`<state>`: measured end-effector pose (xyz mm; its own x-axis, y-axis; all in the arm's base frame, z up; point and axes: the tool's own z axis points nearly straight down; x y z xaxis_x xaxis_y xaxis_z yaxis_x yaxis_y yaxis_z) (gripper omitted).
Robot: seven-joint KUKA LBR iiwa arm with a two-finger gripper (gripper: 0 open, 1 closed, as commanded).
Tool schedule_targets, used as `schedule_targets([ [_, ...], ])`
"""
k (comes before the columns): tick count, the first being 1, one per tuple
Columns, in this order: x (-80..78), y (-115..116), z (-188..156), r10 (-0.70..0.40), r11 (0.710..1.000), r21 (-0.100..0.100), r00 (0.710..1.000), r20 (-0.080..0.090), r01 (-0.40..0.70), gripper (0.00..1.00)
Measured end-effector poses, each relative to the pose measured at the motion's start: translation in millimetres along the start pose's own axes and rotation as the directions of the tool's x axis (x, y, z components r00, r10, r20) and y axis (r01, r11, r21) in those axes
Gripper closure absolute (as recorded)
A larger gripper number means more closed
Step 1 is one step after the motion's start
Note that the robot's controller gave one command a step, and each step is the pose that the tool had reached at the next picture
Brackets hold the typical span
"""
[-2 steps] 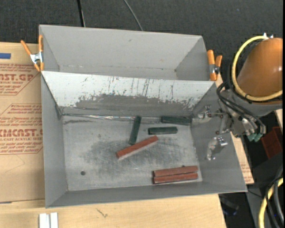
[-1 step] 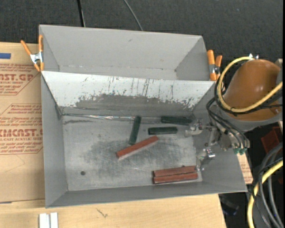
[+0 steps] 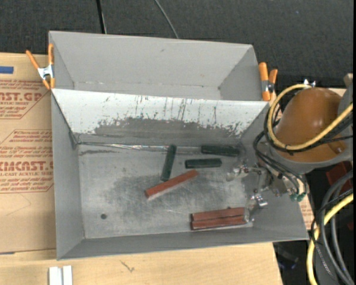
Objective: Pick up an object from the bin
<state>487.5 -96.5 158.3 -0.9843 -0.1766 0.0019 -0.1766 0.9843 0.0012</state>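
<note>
Tool (image 3: 253, 190) sits low at the right wall of the bin (image 3: 66, 189); can't tell if it's apart or closed. Nearest thing is a reddish-brown flat block (image 3: 218, 219) lying along the front wall, with its right end just beside the tool. Mid-floor to the left is a tilted orange-red stick (image 3: 171, 183), and a dark green stick (image 3: 168, 162) has its lower end against it. Two short dark bars (image 3: 203, 163) (image 3: 219, 151) lie nearer the back wall.
</note>
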Motion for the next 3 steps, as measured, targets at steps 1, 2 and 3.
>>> schedule_targets([
  [1, -0.1, -36, 82, -0.045, 0.999, 0.000, 0.999, 0.002, 0.045, 1.00],
  [2, -0.1, -36, 82, -0.045, 0.999, 0.001, 0.999, 0.002, 0.045, 1.00],
  [3, -10.9, -53, -25, -0.061, 0.998, 0.001, 0.998, 0.002, 0.061, 1.00],
])
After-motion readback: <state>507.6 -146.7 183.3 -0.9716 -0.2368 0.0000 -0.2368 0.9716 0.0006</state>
